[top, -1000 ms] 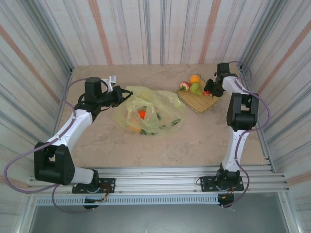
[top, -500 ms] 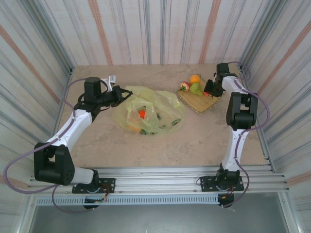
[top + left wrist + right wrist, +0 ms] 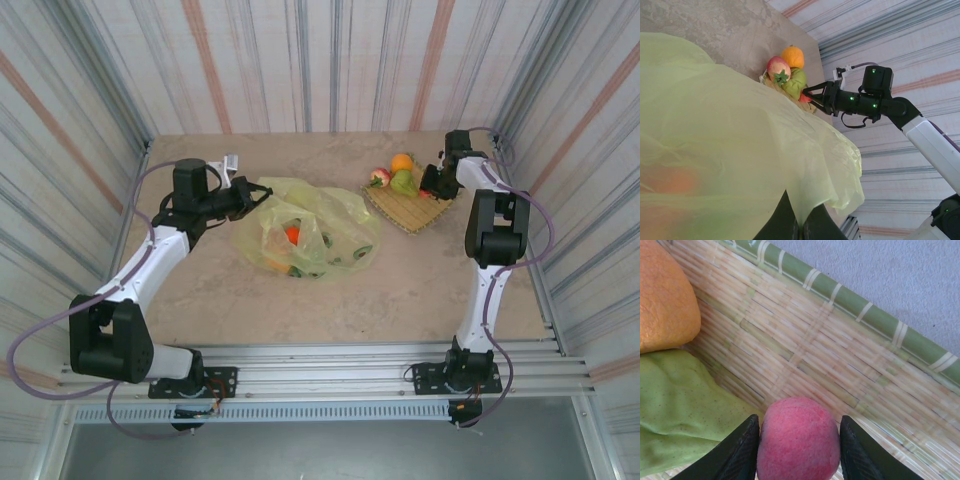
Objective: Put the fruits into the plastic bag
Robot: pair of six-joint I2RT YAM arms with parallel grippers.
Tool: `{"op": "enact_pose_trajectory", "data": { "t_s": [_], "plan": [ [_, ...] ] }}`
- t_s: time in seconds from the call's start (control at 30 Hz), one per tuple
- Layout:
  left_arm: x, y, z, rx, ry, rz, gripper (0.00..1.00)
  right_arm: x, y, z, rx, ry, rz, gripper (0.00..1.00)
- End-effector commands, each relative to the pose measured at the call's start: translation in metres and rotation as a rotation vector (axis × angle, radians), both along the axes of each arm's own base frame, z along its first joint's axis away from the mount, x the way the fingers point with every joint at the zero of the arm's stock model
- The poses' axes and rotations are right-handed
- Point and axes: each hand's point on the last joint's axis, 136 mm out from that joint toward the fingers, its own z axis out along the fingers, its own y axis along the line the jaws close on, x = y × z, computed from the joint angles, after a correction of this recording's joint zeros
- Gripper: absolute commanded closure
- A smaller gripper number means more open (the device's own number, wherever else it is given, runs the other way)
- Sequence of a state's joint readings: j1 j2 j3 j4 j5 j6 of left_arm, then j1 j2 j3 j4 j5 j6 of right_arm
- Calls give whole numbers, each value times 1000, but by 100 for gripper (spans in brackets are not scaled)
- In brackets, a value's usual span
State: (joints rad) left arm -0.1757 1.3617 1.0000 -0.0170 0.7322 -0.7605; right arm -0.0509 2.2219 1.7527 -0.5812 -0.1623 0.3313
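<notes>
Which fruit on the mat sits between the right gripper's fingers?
The red fruit; the orange fruit and green fruit lie beside it, outside the right gripper.

The plastic bag is thin and crinkly, the bamboo mat woven, the red fruit matt.

This is a robot test cell in a lab: pale wall panels with grey and reddish stripes box in a beige stone-patterned tabletop on three sides of two white-and-black robot arms. A ribbed aluminium mounting rail carries the arms' bases, and purple-grey cables loop off them.
</notes>
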Motion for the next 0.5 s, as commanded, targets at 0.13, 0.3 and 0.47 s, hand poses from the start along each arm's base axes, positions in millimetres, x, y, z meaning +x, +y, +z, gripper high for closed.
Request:
{"op": "enact_pose_trajectory", "data": {
  "t_s": [0.13,0.3,0.47],
  "plan": [
    [-5,3,12,-15,-35,-3,100,-1,2,-6,14,24,20,58],
    [-4,3,12,-15,-34,-3,100,-1,0,3,7,8,19,61],
    [-4,2,11,-19,-30,-5,100,-3,-5,25,0,-32,8,63]
  ]
}}
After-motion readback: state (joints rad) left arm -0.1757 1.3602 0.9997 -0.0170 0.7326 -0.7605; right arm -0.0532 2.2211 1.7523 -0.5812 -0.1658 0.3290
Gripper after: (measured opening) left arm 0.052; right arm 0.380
